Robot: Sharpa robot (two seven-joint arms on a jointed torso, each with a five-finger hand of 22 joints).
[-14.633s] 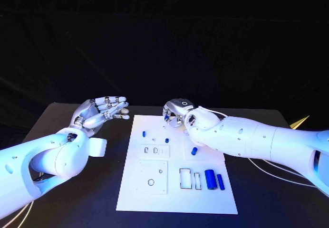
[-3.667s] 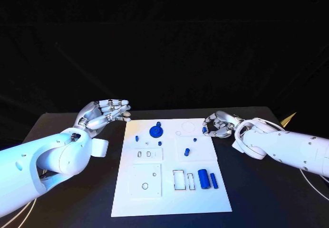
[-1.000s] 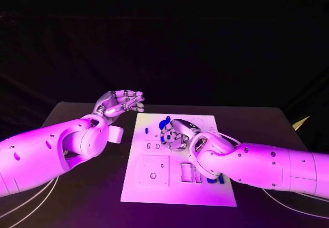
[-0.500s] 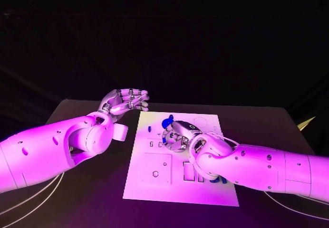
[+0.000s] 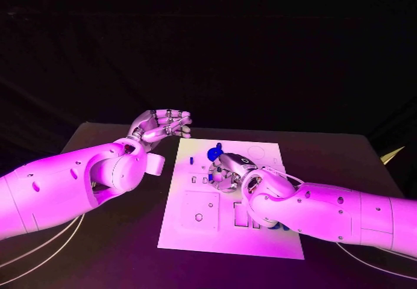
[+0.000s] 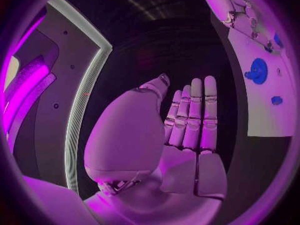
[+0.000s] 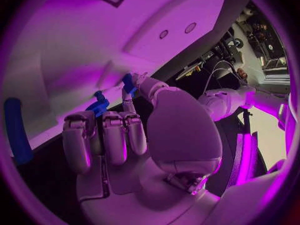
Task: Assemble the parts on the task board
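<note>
left hand point(image 5: 165, 124) raised (empty); right hand point(image 5: 228, 171) curled

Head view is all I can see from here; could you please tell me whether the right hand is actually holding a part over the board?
Observer: Yes. The right wrist view shows the right hand pinching a small blue part between its thumb and a finger.
Operator: Thank you. Is the left hand carrying anything?
Observer: No. In the left wrist view the left hand has a bare palm and straight fingers, with nothing in them.
</note>
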